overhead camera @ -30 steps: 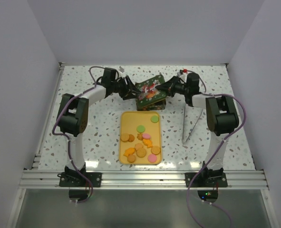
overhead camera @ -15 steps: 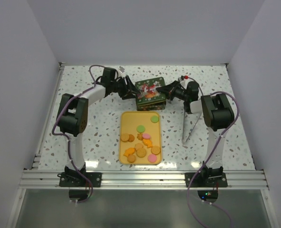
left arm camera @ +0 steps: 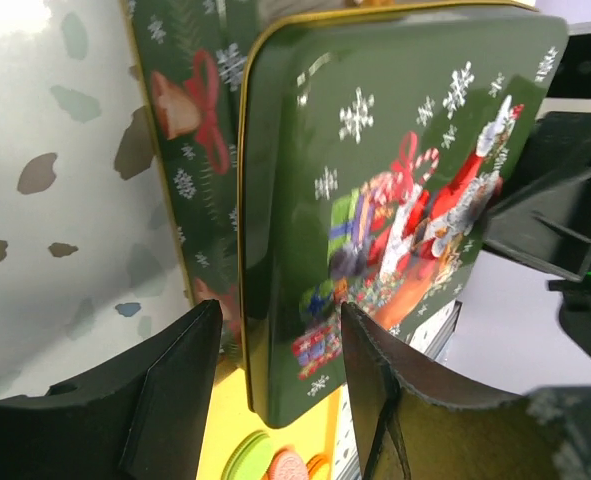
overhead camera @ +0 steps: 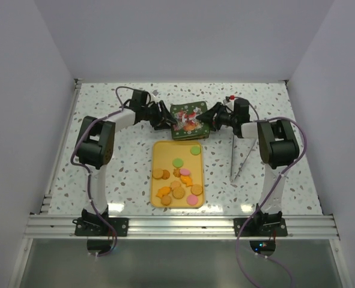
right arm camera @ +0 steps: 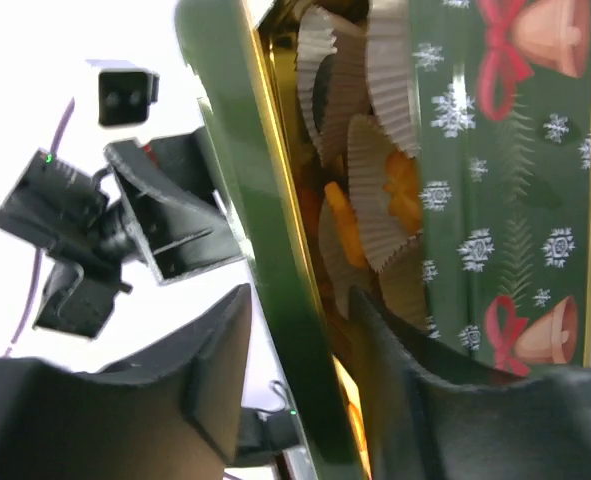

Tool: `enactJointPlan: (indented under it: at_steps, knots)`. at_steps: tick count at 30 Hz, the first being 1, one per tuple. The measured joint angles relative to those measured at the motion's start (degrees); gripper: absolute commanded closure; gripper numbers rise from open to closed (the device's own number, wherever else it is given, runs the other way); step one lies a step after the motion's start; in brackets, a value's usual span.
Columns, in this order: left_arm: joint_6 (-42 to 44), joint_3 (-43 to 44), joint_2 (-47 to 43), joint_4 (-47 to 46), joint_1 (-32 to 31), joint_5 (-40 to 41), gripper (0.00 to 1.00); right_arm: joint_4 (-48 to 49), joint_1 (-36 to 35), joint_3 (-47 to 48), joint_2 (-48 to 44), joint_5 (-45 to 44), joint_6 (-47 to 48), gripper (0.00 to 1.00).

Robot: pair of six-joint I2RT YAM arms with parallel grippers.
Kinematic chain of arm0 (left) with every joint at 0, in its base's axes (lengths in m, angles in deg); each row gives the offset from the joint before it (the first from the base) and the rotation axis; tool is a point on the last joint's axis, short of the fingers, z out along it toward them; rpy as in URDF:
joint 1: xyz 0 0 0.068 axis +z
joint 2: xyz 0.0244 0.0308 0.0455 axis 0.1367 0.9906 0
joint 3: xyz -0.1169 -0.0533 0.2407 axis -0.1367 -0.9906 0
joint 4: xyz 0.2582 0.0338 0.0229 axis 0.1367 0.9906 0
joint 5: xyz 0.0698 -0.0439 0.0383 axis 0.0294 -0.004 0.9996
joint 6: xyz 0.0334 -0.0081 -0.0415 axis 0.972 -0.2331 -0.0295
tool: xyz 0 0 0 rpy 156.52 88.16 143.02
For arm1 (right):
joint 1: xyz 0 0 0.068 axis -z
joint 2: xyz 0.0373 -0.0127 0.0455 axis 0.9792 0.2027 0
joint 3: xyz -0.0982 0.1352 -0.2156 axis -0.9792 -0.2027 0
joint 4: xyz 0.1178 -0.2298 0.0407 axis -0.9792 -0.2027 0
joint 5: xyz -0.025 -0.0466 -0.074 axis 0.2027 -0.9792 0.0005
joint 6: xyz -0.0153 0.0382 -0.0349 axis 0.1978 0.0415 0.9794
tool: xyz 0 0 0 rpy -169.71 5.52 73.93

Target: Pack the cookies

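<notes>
Our left end effector (left arm camera: 275,335) and right end effector (right arm camera: 300,330) each straddle an edge of the lid (left arm camera: 395,200), tilted above the open tin (right arm camera: 495,200).

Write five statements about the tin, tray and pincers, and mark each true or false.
1. The yellow tray holds loose cookies. True.
2. The tin lid lies flat on the tray. False: it stands tilted over the tin, beyond the tray, between the left pincer and the right pincer.
3. The left pincer's fingers straddle the lid's edge. True.
4. All the paper cups in the tin are empty. False: orange cookies sit in some.
5. The metal tongs lie left of the tray. False: they lie to its right.
</notes>
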Motion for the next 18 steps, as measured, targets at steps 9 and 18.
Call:
enactJointPlan:
  at_steps: [9,18]
  knots:
    - [0.81,0.79,1.16,0.90,0.00,-0.22,0.44,-13.25,-0.07,4.22,-1.95,-1.55,8.76,0.41]
    - [0.81,4.15,1.20,2.32,0.00,0.24,0.44,-32.50,-0.42,11.82,-2.56,-6.95,19.56,0.47]
